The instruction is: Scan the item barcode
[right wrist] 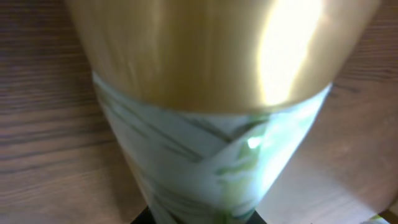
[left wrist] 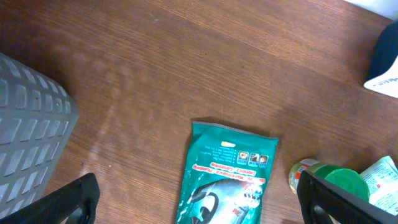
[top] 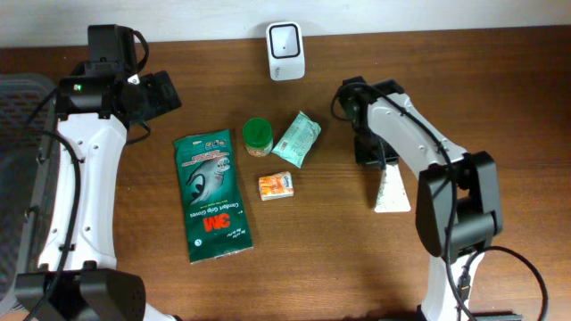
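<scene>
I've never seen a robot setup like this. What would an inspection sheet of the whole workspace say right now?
Surface: wooden table, no spills seen.
Job's things: barcode scanner standing at the far edge; white-and-gold tube held on the right.
Clutter: 3M gloves pack, green-lidded jar, pale green pouch, small orange box, grouped between the arms.
Grippers: left gripper has jaws wide open, empty; right gripper has jaws shut on the tube.
Cables: black cables loop off both arms.
Surroundings: grey basket at the table's left; nothing else seen.
</scene>
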{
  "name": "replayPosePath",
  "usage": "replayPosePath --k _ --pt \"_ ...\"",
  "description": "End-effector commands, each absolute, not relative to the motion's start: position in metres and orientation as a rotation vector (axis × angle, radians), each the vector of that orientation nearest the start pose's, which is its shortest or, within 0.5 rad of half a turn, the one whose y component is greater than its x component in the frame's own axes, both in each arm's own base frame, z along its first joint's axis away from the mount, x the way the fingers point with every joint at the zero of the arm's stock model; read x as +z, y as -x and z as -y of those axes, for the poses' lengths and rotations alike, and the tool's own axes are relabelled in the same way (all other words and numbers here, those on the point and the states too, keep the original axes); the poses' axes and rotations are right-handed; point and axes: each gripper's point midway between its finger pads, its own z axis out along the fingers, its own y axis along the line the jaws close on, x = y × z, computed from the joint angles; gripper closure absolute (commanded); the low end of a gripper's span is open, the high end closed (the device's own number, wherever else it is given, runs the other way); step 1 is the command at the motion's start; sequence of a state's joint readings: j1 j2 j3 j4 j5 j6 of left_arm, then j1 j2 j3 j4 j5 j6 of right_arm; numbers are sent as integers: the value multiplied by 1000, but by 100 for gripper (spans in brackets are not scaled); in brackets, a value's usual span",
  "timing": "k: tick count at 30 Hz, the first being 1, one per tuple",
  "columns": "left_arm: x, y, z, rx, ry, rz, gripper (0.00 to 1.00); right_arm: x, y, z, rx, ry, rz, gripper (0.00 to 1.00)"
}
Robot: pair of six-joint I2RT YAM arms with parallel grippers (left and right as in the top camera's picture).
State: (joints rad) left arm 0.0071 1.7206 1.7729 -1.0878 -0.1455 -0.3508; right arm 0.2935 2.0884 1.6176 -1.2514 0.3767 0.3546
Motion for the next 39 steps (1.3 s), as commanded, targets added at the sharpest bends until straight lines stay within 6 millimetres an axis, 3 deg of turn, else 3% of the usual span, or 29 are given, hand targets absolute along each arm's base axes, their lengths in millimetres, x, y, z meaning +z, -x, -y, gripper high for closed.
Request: replayPosePath --k 1,5,11,13,15,17,18,20,22,23,28,31,34,37,39 --pt "242 -427 -29 64 493 -2531 1 56 -368 -56 -596 -10 -3078 87" --pt "242 -427 -29 64 493 -2531 1 48 -368 -78 -381 79 -3135 89" --pt "242 -427 -29 64 493 -2531 1 45 -373 -126 270 269 -3160 91" --pt "242 -427 -29 64 493 -2531 1 50 -376 -130 449 307 -3130 91" --pt "242 -427 -29 64 493 -2531 1 53 -379 -122 554 313 -3105 90" --pt "242 -427 -29 64 493 -2531 1 52 -382 -105 546 265 -3110 73" --pt "242 -427 -29 64 493 -2531 1 50 -383 -96 519 239 -3116 57" --pt "242 -427 -29 64 493 -2531 1 48 -384 -80 442 209 -3130 44" --pt "242 -427 -29 64 493 -2531 1 47 -387 -70 380 184 -3136 38" --pt "242 -427 -29 64 493 -2531 1 50 -388 -69 367 178 -3134 26" --pt "242 -427 -29 64 493 -2531 1 90 -398 -76 214 111 -3089 24" --pt "242 -427 -29 64 493 -2531 1 121 -395 -90 98 -40 -3028 24" --pt "242 -427 -29 64 493 -2531 1 127 -385 -121 71 20 -3012 24" --pt "242 -427 -29 64 493 -2531 1 115 -377 -139 -197 12 -2973 24" --pt "242 -427 -29 64 493 -2531 1 109 -376 -147 -287 -25 -2945 24"
